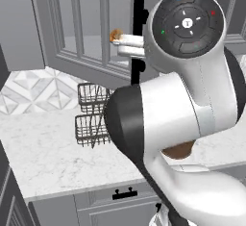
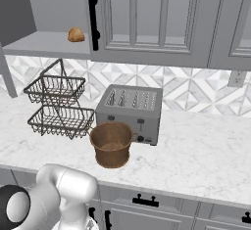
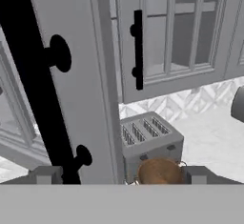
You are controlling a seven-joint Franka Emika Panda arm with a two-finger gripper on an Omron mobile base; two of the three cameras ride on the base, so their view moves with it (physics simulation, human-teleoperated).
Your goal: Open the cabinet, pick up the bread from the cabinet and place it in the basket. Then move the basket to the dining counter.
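This is a kitchen. Grey cupboards (image 2: 147, 23) with glass doors hang on the wall above a white stone table (image 2: 196, 150). A toaster (image 2: 130, 111) stands on it, with tiles (image 2: 186, 89) behind and drawers (image 2: 147, 209) below.

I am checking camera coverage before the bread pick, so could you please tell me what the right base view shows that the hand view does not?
Right base view alone: the bread on the open cabinet shelf, and the two-tier wire rack. Hand view alone: the gripper, open, with the swung-open door's black handle close by its left fingertip. Both: the basket in front of the toaster on the marble counter.
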